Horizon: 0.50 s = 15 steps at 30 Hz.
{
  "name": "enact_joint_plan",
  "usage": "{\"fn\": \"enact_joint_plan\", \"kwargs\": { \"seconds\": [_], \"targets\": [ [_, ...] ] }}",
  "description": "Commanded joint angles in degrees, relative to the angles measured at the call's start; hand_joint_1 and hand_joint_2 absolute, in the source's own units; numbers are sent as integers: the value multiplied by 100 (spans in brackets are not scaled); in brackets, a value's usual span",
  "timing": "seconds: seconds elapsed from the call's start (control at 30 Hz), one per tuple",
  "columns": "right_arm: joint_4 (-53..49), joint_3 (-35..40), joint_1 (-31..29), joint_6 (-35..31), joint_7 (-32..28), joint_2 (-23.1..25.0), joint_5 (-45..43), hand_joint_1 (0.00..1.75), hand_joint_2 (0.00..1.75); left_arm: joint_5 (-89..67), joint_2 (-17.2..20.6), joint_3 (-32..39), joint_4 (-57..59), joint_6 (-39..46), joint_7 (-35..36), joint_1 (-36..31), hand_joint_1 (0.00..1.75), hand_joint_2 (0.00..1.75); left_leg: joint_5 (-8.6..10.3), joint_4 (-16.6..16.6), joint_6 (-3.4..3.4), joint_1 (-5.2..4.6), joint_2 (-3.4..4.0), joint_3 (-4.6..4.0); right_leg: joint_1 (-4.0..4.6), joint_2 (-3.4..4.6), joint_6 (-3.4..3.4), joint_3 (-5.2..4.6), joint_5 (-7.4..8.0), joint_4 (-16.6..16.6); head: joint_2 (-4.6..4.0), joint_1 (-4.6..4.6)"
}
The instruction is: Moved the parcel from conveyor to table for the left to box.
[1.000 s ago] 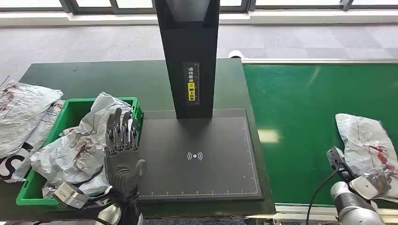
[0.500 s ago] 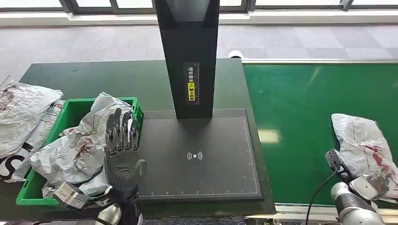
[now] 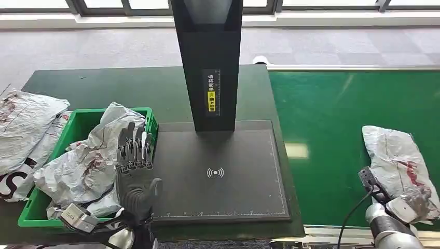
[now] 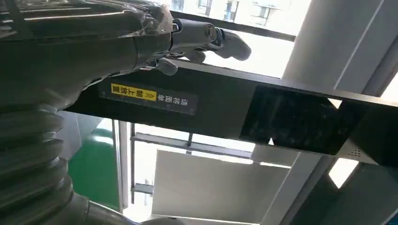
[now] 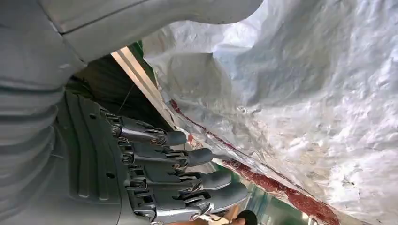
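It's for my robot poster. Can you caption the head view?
Left robot hand open by the green bin; a parcel on the conveyor.

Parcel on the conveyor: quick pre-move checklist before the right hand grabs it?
1. Parcel within reach on the green conveyor: ok, it lies at the right hand.
2. Right hand open: ok, in the right wrist view its fingers are spread beside the parcel, holding nothing.
3. Firm contact with the parcel: cannot tell.
4. Drop zone on the black scanner pad: ok, bare.
5. Left hand free to take over: ok, open, fingers upright beside the green bin.
6. Bin room: not ok, crumpled parcels heaped above its rim.
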Motion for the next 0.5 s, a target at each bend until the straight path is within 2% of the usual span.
{"fn": "enact_joint_plan", "kwargs": {
  "seconds": [0.03, 0.2, 0.23, 0.27, 0.4, 0.5],
  "targets": [
    [277, 268, -103, 178, 12, 31, 504, 0, 175, -30, 159, -103, 167, 9, -230, -28, 0, 175, -1, -6, -1, 1, 7, 8, 2, 4, -3, 7, 1, -7, 0, 0],
    [269, 292, -96, 192, 22, 51, 504, 0, 175, -33, 155, -89, 165, 13, -230, -8, 0, 175, 0, -9, -1, 3, 10, 10, 4, 6, -4, 9, 4, -12, 0, 2],
    [311, 251, -85, 508, -65, 53, 464, 159, 175, -37, 154, -79, 202, -26, -230, -40, 0, 175, 2, -14, -2, 4, 12, 12, 5, 8, -5, 11, 7, -18, 0, 2],
    [325, 219, -84, 689, -144, 52, 433, 175, 175, -42, 149, -75, 219, -40, -230, -58, 0, 175, 0, -8, -2, 3, 9, 9, 4, 5, -4, 8, 3, -10, 0, 0],
    [249, -11, -89, 831, -539, 143, 257, 175, 175, -66, 126, -36, 230, -66, -230, -77, 0, 175, 0, -6, -1, 2, 5, 9, 3, 2, -3, 8, 1, -7, 0, 2],
    [246, -5, -106, 836, -556, 161, 286, 175, 175, -78, 123, -27, 211, -76, -230, -60, 0, 175, 0, -8, -1, 4, 13, 10, 5, 9, -4, 9, 5, -11, 0, 2]
  ]
}}
